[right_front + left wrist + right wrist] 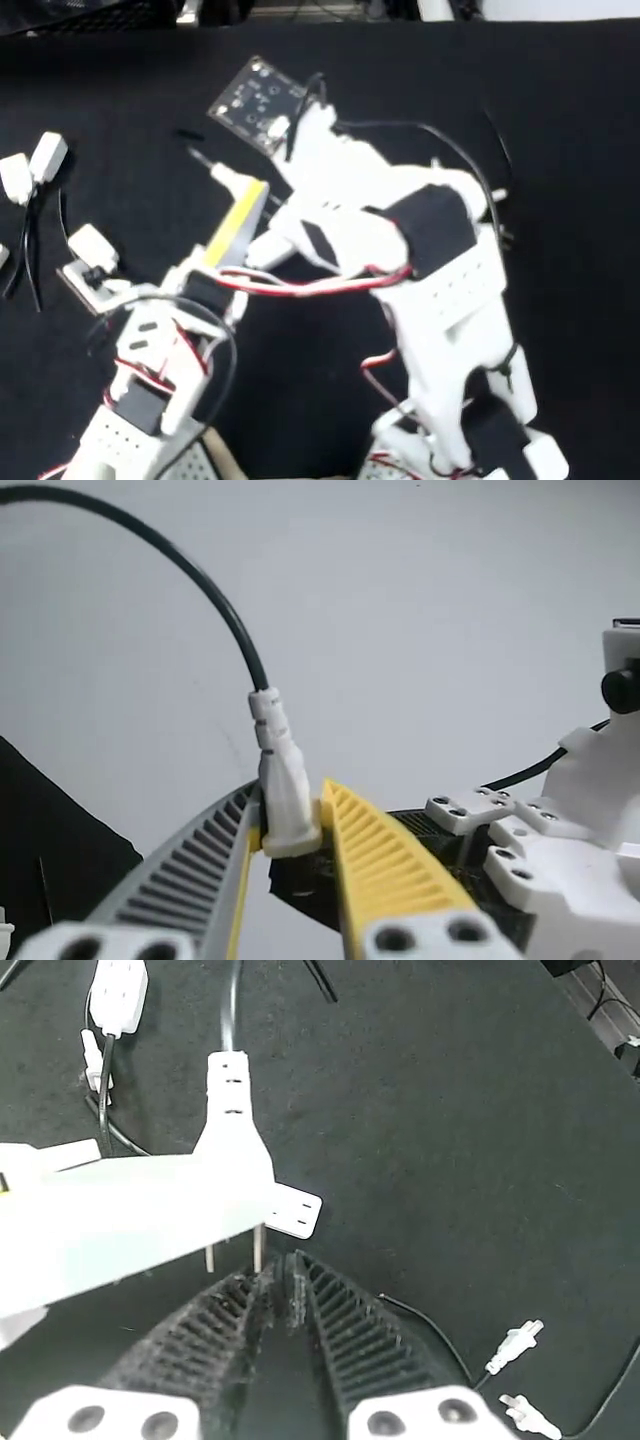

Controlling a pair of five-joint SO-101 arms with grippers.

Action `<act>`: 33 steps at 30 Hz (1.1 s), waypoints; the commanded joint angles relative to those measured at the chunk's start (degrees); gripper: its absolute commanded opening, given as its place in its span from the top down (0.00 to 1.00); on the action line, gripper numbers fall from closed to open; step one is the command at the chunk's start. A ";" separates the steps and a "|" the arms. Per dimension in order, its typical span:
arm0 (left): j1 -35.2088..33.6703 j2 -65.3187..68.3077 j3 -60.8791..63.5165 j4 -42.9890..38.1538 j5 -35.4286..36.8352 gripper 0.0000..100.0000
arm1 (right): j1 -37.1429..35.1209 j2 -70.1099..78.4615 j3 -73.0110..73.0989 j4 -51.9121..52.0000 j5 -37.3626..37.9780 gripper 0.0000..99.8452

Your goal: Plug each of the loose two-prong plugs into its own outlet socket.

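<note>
One white two-prong plug (283, 780) on a black cord (200, 590) is pinched in the left tool (292, 818), between its grey finger and its yellow finger, with the cord end pointing away from the wrist. In the high view this plug (224, 177) shows at about 11 o'clock from the middle of the black desk (560, 120).

From the right wrist, the plug's two metal prongs (258, 1250) point back toward the right tool (288, 1285). Its black ribbed fingers are pressed together just beside the prongs. Whether anything sits between them cannot be told.

A black square plate (258, 105) with pale dots lies at 12 o'clock from the held plug, close to the right arm.

At the desk's 9 o'clock edge lie white outlet sockets (46, 153) with dark cords.

Two loose plugs (515, 1340) on thin black cords lie close together on the desk, well apart from the held plug.
</note>
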 commanded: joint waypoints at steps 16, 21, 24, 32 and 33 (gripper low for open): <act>4.00 -0.70 0.75 -0.88 0.88 0.97 | 6.51 10.15 -6.81 -2.81 1.41 0.99; 7.52 -0.70 0.75 1.85 0.79 0.97 | 6.95 11.47 -9.71 -3.25 1.49 0.99; 9.71 -0.70 0.75 5.10 0.79 0.97 | 6.86 12.09 -10.24 -2.64 1.49 0.99; 6.73 -0.70 0.75 5.36 0.79 0.97 | 8.26 12.09 -9.89 0.53 1.49 0.99; 5.49 -0.70 0.75 5.45 0.79 0.97 | 9.05 12.00 -10.15 1.32 1.49 0.99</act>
